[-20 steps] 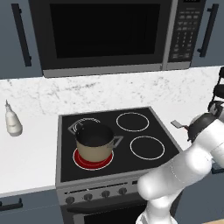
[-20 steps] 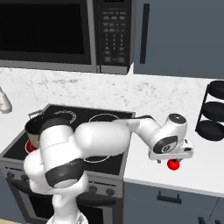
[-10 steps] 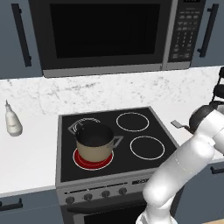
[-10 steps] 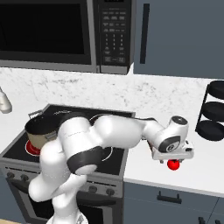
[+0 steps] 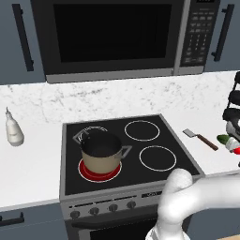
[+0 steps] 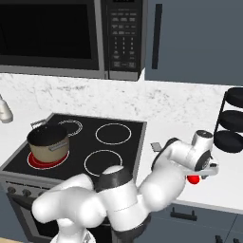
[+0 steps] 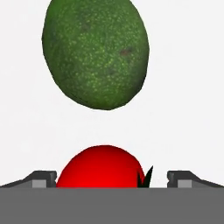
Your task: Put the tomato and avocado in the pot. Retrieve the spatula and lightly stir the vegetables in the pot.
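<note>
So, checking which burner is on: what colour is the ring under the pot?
Glowing red under the pot, clearest in the left base view.

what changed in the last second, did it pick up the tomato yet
The arm moved: its elbow swung down and toward the cameras, while the gripper turned and shifted to the right, still low over the tomato. The fingers stand either side of the tomato, open; nothing is lifted. The tomato was nudged a little to the right; the spatula and pot on the glowing burner stayed put.
</note>
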You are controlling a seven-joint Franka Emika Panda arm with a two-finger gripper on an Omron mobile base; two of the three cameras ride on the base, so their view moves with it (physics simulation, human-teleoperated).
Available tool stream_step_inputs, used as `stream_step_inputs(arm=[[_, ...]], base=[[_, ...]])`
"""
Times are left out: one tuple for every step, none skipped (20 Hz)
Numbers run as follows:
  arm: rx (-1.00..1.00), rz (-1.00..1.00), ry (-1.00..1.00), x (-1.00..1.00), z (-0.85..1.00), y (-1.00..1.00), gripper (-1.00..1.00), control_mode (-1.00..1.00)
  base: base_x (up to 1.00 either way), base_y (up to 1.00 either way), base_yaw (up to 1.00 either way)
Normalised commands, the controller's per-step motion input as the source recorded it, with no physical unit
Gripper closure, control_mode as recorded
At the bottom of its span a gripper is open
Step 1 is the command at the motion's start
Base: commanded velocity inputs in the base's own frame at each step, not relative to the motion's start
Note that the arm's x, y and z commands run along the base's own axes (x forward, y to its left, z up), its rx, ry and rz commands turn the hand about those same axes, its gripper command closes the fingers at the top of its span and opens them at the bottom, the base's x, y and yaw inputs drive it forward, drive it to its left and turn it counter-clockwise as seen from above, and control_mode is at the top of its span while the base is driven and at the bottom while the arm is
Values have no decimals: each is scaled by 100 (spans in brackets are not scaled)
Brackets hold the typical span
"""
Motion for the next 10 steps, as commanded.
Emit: stream_step_inputs(arm=[[0,0,0,0,-49,0,100,-100],[0,1,0,0,-47,0,100,-100],[0,0,0,-4,-28,0,100,-100],[0,0,0,-12,-17,0,100,-100],[0,0,-1,-25,-3,6,100,-100],[0,0,-3,-35,0,12,100,-100],[0,0,-6,-51,0,24,100,-100],[-2,0,-12,-66,5,38,100,-100],[-4,0,-16,-86,18,47,100,-100],[-3,0,-23,-100,31,45,100,-100]], base=[[0,0,0],[0,0,0],[0,0,0],[0,0,0],[0,0,0],[0,0,0],[0,0,0],[0,0,0],[0,0,0],[0,0,0]])
